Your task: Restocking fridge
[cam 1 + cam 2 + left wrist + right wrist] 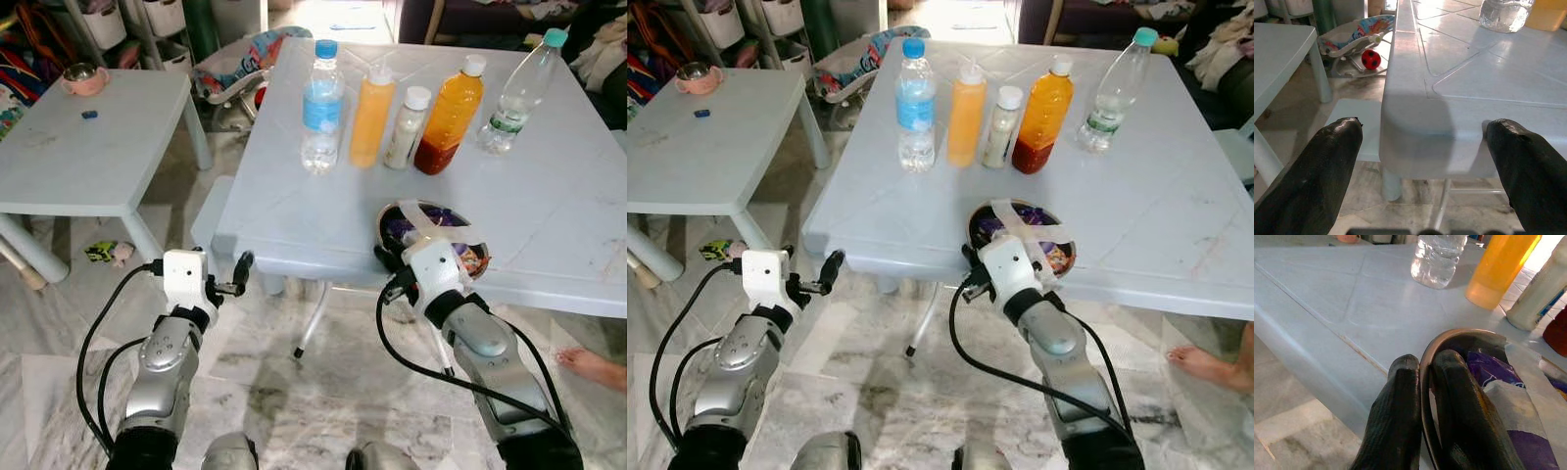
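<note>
A dark bowl [394, 213] of purple-wrapped items, strapped over with tape, sits at the front edge of the white table [549, 196]. My right gripper [1422, 363] is shut on the bowl's near rim, one finger inside and one outside. Behind the bowl stands a row: a blue-labelled water bottle [321, 108], an orange squeeze bottle [371, 116], a small white bottle [407, 127], an orange juice bottle [450, 116] and a clear bottle with a teal cap [519, 93]. My left gripper [238, 274] is open, just off the table's front left corner, holding nothing.
A smaller white table [88, 147] with a pink cup [83, 78] stands to the left. A baby bouncer [1352, 36] and red ball [1371, 58] lie on the floor behind. A low white stool [208, 220] sits beside the table. A person's foot [593, 367] is at the right.
</note>
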Tool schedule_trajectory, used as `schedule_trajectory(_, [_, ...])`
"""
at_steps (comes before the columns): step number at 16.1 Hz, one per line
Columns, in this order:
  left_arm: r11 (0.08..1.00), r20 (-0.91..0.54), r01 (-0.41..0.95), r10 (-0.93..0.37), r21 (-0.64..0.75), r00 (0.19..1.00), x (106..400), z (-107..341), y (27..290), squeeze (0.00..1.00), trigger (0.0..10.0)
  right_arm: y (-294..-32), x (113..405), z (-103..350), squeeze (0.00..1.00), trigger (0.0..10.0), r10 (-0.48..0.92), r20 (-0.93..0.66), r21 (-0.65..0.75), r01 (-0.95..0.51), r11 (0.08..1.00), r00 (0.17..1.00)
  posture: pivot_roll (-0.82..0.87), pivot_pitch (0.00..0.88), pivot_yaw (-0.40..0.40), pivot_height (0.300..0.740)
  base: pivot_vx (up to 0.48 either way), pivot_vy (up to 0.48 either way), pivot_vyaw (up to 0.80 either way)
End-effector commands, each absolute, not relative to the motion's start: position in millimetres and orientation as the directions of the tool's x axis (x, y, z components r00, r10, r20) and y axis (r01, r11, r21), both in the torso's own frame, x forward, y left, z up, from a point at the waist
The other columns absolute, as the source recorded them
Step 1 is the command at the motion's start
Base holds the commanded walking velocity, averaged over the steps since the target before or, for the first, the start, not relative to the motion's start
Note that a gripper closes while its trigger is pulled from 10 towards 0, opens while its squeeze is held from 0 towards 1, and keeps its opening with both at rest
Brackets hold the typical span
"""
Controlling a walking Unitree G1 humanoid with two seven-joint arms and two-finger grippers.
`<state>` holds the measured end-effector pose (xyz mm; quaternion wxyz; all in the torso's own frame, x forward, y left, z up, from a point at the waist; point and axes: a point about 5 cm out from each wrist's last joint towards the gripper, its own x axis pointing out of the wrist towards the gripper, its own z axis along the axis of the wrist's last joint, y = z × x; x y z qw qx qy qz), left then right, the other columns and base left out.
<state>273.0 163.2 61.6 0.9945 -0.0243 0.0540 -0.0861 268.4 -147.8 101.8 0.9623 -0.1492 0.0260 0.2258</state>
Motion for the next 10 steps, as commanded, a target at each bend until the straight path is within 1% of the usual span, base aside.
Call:
schedule_trajectory(1, [0.99,-0.145,0.134,-0.139,-0.047,0.98,272,55,170,0.0,10.0,-155,273,103,0.0,10.0,0.39,-0.119,-0.312,-0.407,0.859,0.913,-0.01,0.007,0.006,0.74,0.0,0.0,0.0])
schedule_trajectory(2, [0.99,-0.145,0.134,-0.139,-0.046,0.98,272,55,170,0.0,10.0,-157,273,102,0.0,10.0,0.382,-0.124,-0.314,-0.402,0.86,0.916,-0.01,0.008,0.007,0.74,0.0,0.0,0.0])
schedule_trajectory(3, [0.99,-0.147,0.135,-0.14,-0.043,0.979,272,55,170,0.0,10.0,-161,272,102,0.0,10.0,0.379,-0.121,-0.347,-0.397,0.85,0.918,-0.01,0.008,0.009,0.74,0.0,0.0,0.0])
schedule_trajectory(4, [0.99,-0.147,0.137,-0.141,-0.043,0.979,272,54,169,0.0,10.0,-161,271,102,0.0,10.0,0.408,-0.122,-0.408,-0.421,0.81,0.905,-0.01,0.01,0.012,0.74,0.0,0.0,0.0])
schedule_trajectory(5, [0.989,-0.149,0.14,-0.144,-0.043,0.978,272,54,168,0.0,10.0,-164,271,104,0.0,10.0,0.421,-0.117,-0.434,-0.428,0.793,0.899,-0.01,0.011,0.013,0.74,0.0,0.0,0.0])
schedule_trajectory(8, [0.988,-0.155,0.152,-0.156,-0.04,0.975,272,54,167,0.0,10.0,-179,273,109,0.0,10.0,0.432,-0.108,-0.492,-0.426,0.759,0.895,-0.02,0.02,0.021,0.74,0.0,0.0,0.0])
schedule_trajectory(10, [0.987,-0.157,0.153,-0.157,-0.039,0.975,273,54,168,0.0,10.0,-183,275,112,0.0,10.0,0.447,-0.104,-0.528,-0.431,0.732,0.888,-0.02,0.022,0.024,0.74,0.0,0.0,0.0])
